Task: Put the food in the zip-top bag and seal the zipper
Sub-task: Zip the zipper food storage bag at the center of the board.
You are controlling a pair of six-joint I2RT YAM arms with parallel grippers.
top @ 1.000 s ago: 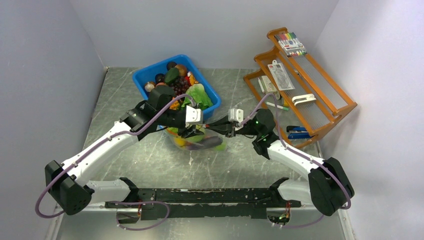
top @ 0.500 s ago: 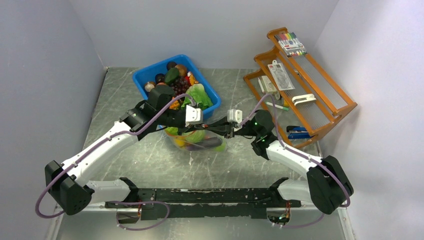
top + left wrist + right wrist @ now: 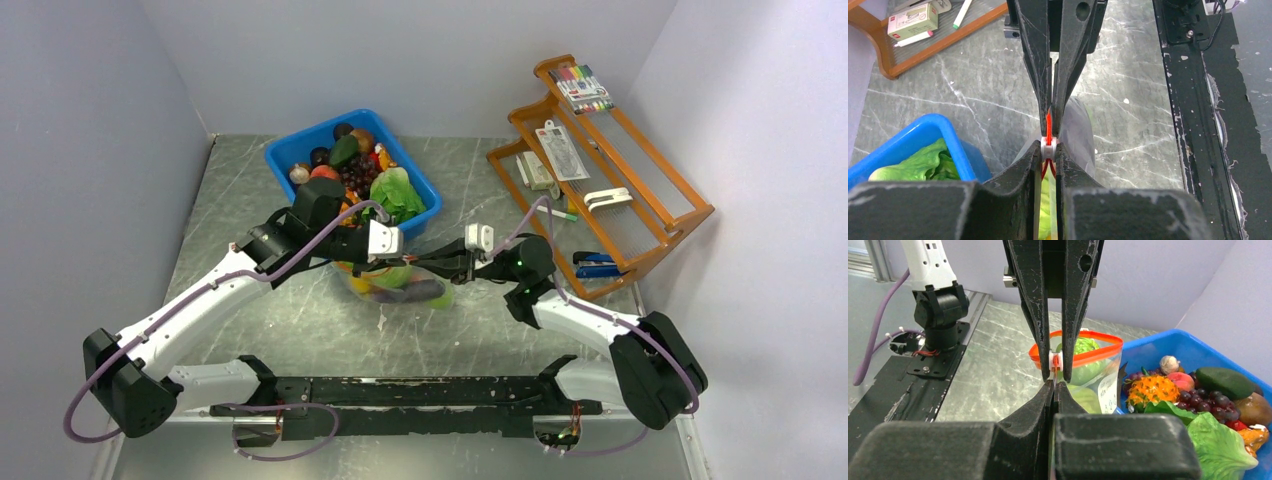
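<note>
Left gripper (image 3: 1048,148) and right gripper (image 3: 1054,385) both pinch the red-orange zipper (image 3: 1094,357).

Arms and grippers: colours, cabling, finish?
Left arm and right arm: white link shells, black joints and bases, a purple cable looping along each. Left gripper and right gripper: matte black, tapered fingers with scuffed, pale-flecked edges.

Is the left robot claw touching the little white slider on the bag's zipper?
Touching. The left wrist view shows the left gripper clamped on both sides of the small white slider on the red-orange zipper strip, with no gap.
</note>
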